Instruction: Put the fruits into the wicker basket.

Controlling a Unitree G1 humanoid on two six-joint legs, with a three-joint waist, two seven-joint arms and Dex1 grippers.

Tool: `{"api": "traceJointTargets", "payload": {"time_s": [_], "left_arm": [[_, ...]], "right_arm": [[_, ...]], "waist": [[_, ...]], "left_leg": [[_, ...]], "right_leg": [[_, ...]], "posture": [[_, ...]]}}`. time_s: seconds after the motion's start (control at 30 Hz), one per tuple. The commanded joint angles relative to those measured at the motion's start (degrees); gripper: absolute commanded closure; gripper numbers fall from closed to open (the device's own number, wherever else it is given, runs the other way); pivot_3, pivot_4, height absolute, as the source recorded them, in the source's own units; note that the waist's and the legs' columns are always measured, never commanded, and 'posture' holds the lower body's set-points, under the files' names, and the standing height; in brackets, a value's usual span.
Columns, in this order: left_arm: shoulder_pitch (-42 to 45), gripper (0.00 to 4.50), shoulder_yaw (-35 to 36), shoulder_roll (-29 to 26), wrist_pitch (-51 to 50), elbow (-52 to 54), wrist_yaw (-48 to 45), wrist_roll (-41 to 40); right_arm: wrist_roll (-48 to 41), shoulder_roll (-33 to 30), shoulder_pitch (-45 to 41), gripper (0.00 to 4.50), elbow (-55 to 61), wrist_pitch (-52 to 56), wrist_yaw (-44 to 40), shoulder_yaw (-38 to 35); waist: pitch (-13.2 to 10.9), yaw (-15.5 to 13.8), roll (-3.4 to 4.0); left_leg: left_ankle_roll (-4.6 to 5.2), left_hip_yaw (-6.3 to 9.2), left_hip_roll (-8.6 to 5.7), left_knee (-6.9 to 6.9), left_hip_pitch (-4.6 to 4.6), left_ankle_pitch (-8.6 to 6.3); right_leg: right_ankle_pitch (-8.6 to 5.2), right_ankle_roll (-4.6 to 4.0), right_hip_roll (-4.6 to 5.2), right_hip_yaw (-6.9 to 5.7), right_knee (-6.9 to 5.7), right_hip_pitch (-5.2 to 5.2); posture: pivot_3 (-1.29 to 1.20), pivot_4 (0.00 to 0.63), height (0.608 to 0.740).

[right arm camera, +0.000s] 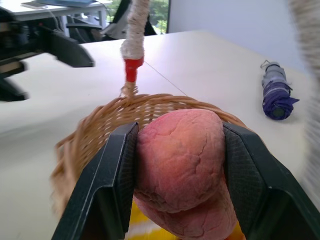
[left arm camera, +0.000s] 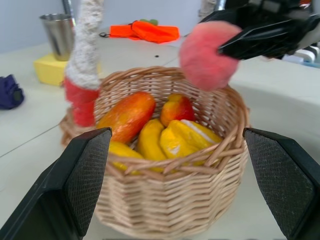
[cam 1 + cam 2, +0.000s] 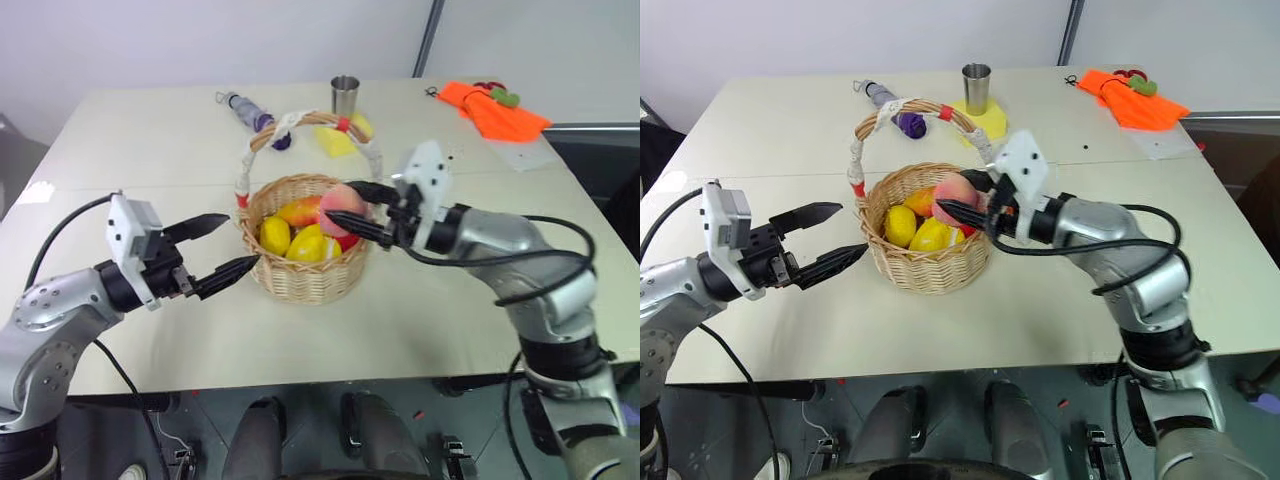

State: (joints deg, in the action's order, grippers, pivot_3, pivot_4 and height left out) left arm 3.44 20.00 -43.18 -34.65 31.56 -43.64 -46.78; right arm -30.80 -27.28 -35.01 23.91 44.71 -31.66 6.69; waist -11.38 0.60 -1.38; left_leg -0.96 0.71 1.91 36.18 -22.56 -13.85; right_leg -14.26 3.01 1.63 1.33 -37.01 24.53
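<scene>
The wicker basket (image 3: 305, 275) stands mid-table with its cloth-wrapped handle (image 3: 300, 122) arching over it. Inside lie a yellow lemon (image 3: 275, 236), an orange-red fruit (image 3: 302, 211) and other yellow fruit (image 3: 312, 246). My right gripper (image 3: 350, 206) is shut on the pink peach (image 3: 342, 200), holding it just above the basket's right rim. In the right wrist view the peach (image 1: 180, 160) fills the space between both pads (image 1: 117, 185). Just left of the basket, my left gripper (image 3: 243, 239) is open and holds nothing; its fingers (image 2: 82, 175) frame the basket (image 2: 170, 205).
Behind the basket are a metal cup (image 3: 345, 96), a pale-yellow sponge block (image 3: 335, 143) and a folded purple umbrella (image 3: 250, 110). An orange cloth (image 3: 495, 110) lies at the far right corner. The table's front edge (image 3: 330, 378) runs some way in front of the basket.
</scene>
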Motion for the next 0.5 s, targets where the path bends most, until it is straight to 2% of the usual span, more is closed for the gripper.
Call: {"api": "traceJointTargets", "payload": {"time_s": [0.03, 0.1, 0.13, 0.2, 0.37, 0.43, 0.5], "left_arm": [[-1.54, 0.0, 1.74, 0.54, 1.17, 2.49, 0.93, -0.5], [-2.24, 0.0, 1.93, 0.78, 1.2, 2.98, 1.29, -0.77], [-2.59, 0.0, 2.02, 0.87, 1.25, 3.11, 1.39, -0.81], [-3.09, 0.0, 2.17, 0.96, 1.39, 3.16, 1.5, -0.89], [-2.86, 0.0, 2.04, 1.52, 2.18, 1.48, 0.92, -0.83], [-2.42, 0.0, 1.67, 2.01, 2.69, 0.72, 0.4, -0.71], [-1.92, 0.0, 1.04, 2.67, 3.58, 0.13, -0.22, -0.5]], "right_arm": [[2.18, 0.79, -0.01, 1.17, 2.61, -2.15, 0.11, 2.08], [2.78, -0.03, 1.08, 0.19, 4.37, -4.1, -0.74, 1.62], [2.32, -0.97, 2.05, 0.04, 5.66, -5.23, -2.15, 0.75], [-0.51, -2.84, 4.05, 0.04, 8.18, -5.95, -5.49, -1.71], [-13.34, -9.47, 12.68, 0.04, 12.17, -2.12, -12.27, -14.13], [-15.52, -10.24, 14.92, 0.04, 11.17, -1.63, -11.32, -17.63], [-13.26, -9.4, 14.56, 0.04, 8.57, -2.35, -8.05, -17.86]], "waist": [[0.0, 0.15, 0.0], [0.0, 0.16, 0.0], [0.0, 0.14, 0.0], [0.0, 0.13, 0.0], [0.01, 0.03, -0.01], [0.01, 0.09, -0.02], [0.01, 0.54, -0.02]], "left_leg": [[0.0, -0.02, -0.01, 0.0, 0.0, 0.0], [0.0, -0.04, 0.0, -0.01, 0.0, 0.0], [0.01, -0.04, 0.0, -0.01, 0.0, 0.0], [0.01, -0.03, 0.0, -0.01, 0.03, 0.0], [0.01, -0.03, 0.01, 0.0, 0.07, -0.01], [0.01, -0.04, 0.01, 0.0, 0.09, -0.01], [0.01, -0.07, 0.02, 0.01, 0.14, -0.01]], "right_leg": [[-0.01, 0.02, 0.02, 0.01, 0.01, 0.0], [-0.01, 0.02, 0.03, 0.02, 0.01, 0.01], [-0.01, 0.02, 0.03, 0.01, 0.0, 0.01], [-0.01, 0.02, 0.01, 0.0, -0.02, 0.0], [-0.02, 0.02, -0.01, 0.0, -0.03, -0.02], [-0.02, 0.02, -0.02, 0.0, -0.03, -0.06], [-0.01, 0.02, -0.05, 0.02, -0.03, -0.06]], "posture": [[0.0, 0.15, 0.74], [0.0, 0.15, 0.74], [0.0, 0.15, 0.74], [0.0, 0.15, 0.74], [0.0, 0.15, 0.74], [0.0, 0.15, 0.74], [0.0, 0.15, 0.74]]}}
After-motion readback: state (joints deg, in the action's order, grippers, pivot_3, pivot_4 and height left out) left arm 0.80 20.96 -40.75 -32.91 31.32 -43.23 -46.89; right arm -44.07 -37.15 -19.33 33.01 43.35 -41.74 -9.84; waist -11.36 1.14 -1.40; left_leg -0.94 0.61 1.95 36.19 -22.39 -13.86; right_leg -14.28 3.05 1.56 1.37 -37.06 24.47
